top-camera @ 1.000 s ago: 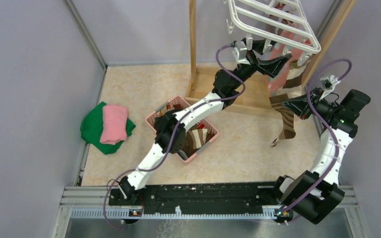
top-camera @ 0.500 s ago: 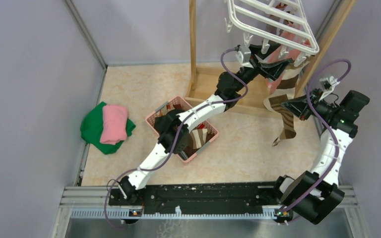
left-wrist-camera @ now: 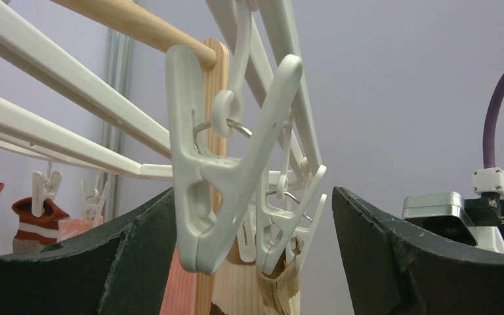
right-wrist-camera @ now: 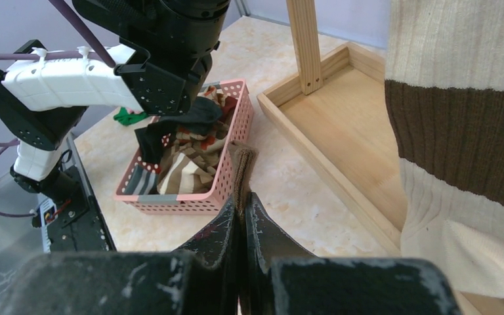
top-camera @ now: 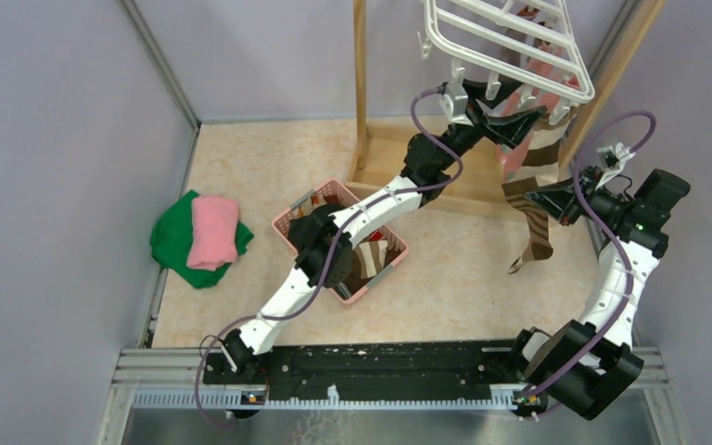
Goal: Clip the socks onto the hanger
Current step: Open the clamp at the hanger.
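The white hanger (top-camera: 510, 42) hangs tilted at the top right, with clips under it. My left gripper (top-camera: 512, 123) is raised just beneath it. In the left wrist view its jaws (left-wrist-camera: 252, 249) stand open on either side of a white clip (left-wrist-camera: 216, 190) without touching it. A second clip behind holds a cream sock (left-wrist-camera: 275, 289). Red-striped socks (left-wrist-camera: 29, 213) hang further left. My right gripper (top-camera: 545, 199) is shut on the edge of a brown-and-cream striped sock (top-camera: 536, 232), which dangles below it. The right wrist view shows that brown edge (right-wrist-camera: 239, 167) pinched between the shut fingers (right-wrist-camera: 243, 210).
A pink basket (top-camera: 287, 221) with several socks sits mid-table. Folded green and pink cloths (top-camera: 199, 236) lie at the left. The wooden stand's post (top-camera: 361, 83) and tray base (top-camera: 464, 185) stand under the hanger. A cream-and-brown sock (right-wrist-camera: 459, 131) hangs close by my right wrist.
My left gripper has barely moved under the hanger's clips, and its jaws have narrowed slightly. The hanger swung a bit. The right arm and its sock stayed put.
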Robot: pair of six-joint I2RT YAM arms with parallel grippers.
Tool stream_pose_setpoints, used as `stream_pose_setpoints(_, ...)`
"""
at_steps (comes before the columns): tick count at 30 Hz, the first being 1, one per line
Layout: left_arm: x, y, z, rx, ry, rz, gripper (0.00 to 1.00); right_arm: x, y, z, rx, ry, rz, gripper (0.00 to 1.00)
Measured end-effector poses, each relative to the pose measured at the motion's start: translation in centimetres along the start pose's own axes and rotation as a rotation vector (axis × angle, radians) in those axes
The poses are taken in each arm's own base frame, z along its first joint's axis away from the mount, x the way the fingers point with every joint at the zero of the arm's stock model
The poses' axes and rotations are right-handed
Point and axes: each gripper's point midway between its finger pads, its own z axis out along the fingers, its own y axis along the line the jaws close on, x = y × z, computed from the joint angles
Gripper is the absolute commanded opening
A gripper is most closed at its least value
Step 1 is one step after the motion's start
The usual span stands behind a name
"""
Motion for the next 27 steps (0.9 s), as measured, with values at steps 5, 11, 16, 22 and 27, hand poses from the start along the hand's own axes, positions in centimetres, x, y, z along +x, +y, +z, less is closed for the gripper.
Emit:
stream_pose_setpoints(5, -0.02, 0.01, 0.01, 0.0, 0.0, 0.003, 0.87, -0.01, 0.03, 0.0, 0.0, 0.0, -0.003, 0.0)
stream_pose_setpoints(11, -0.1, -0.02, 0.05, 0.001, -0.002, 0.004, 0.85, -0.06, 0.12, 0.0, 0.0, 0.0, -0.011, 0.0)
stream_pose_setpoints(16, -0.1, -0.03, 0.05, 0.001, -0.002, 0.004, 0.85, -0.05, 0.13, 0.0, 0.0, 0.0, -0.011, 0.0)
stream_pose_setpoints(22, -0.21, -0.07, 0.07, 0.003, -0.007, 0.004, 0.87, -0.06, 0.12, 0.0, 0.0, 0.0, -0.011, 0.0)
stream_pose_setpoints(27, -0.55, -0.2, 0.11, 0.008, -0.021, 0.006, 0.87, -0.06, 0.13, 0.0, 0.0, 0.0, -0.011, 0.0)
